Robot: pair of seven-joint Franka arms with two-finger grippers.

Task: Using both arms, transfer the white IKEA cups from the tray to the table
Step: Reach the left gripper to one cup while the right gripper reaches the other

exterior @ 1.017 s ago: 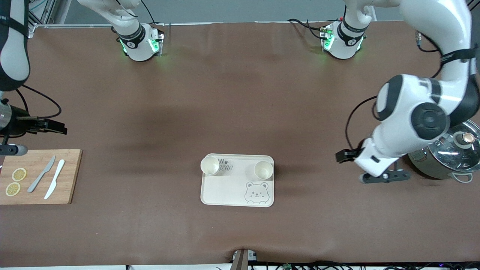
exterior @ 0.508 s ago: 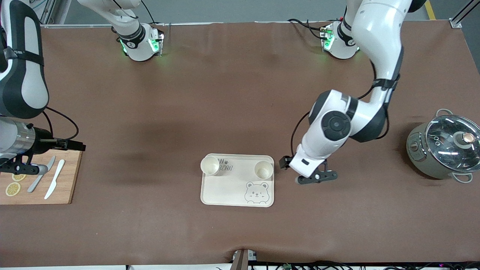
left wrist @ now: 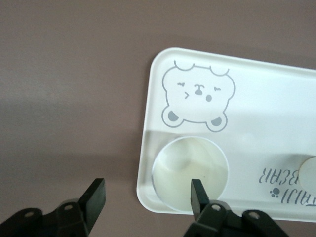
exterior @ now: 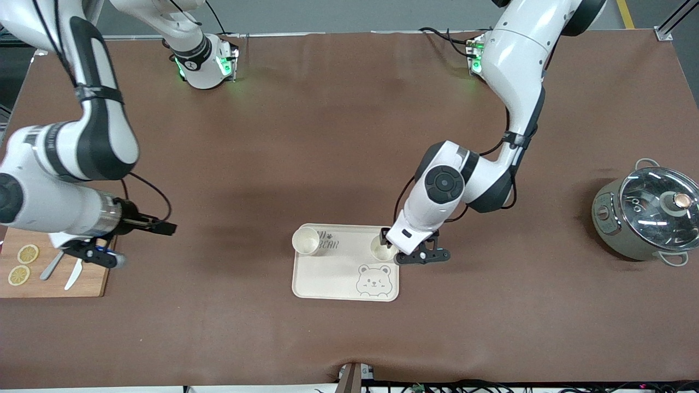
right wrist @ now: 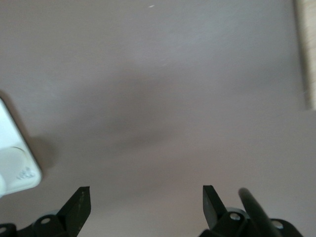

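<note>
Lighting is pretty even and bright from overhead, so the brown table (exterior: 338,136) only gets soft, smudgy shadows under each arm. The front view is crisp. There's white glare on the pot's glass lid (exterior: 658,210), plus green LED glow at both arm bases. In the left wrist view the bear tray (left wrist: 276,98) looks slightly blown out and the left gripper (left wrist: 148,197) fingers are soft. The right wrist view is hazy, with a blurry dark patch ahead of the right gripper (right wrist: 145,205).

Two cups (exterior: 306,241) (exterior: 383,249), one tray (exterior: 338,278), one pot (exterior: 650,218).
</note>
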